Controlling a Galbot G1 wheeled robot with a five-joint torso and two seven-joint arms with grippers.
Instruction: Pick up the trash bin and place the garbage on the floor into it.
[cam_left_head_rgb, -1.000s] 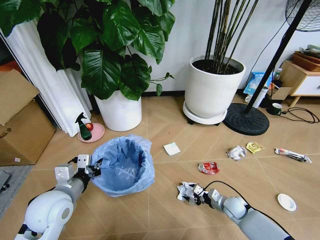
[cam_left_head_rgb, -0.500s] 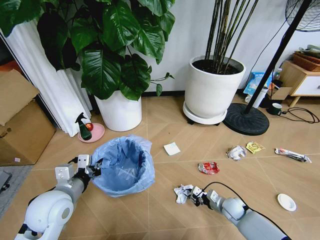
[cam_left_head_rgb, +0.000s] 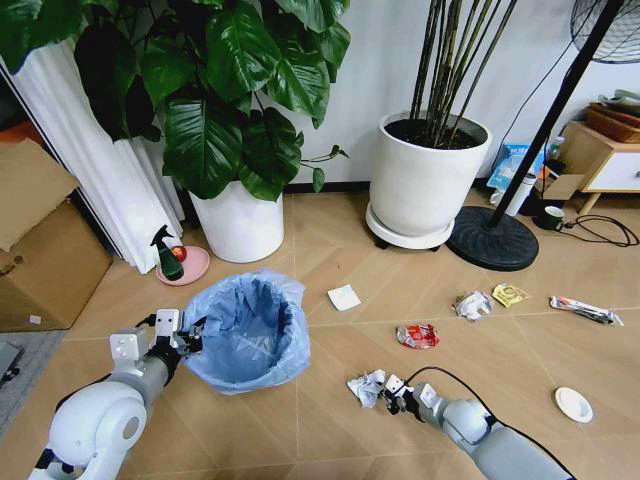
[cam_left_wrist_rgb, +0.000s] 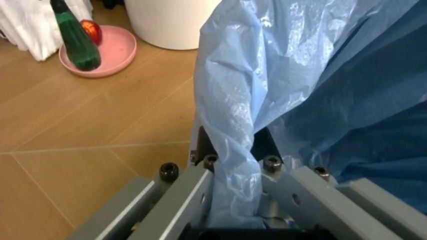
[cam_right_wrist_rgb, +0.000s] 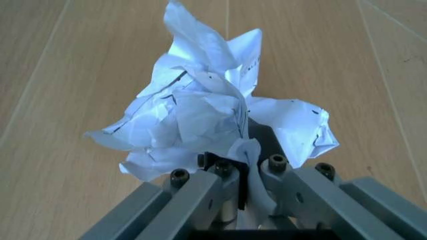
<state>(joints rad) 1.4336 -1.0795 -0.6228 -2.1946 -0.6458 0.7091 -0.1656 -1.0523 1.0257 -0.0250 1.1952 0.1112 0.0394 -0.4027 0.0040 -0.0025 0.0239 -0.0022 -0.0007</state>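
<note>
The bin liner (cam_left_head_rgb: 245, 325) is thin, crinkly light-blue plastic with a soft sheen. The paper ball (cam_right_wrist_rgb: 200, 120) is matt white, sharply creased. Both grippers' fingers (cam_left_wrist_rgb: 180, 200) look like smooth grey metal with black screws. The floor (cam_left_head_rgb: 330, 440) is smooth wood-look plank.

Wood floor (cam_left_head_rgb: 330, 440) with red wrapper (cam_left_head_rgb: 417, 336), white disc (cam_left_head_rgb: 573, 404).

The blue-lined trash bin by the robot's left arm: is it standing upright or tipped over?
Upright. The trash bin stands with its mouth facing up, and the left gripper is shut on the bag-covered rim.
</note>
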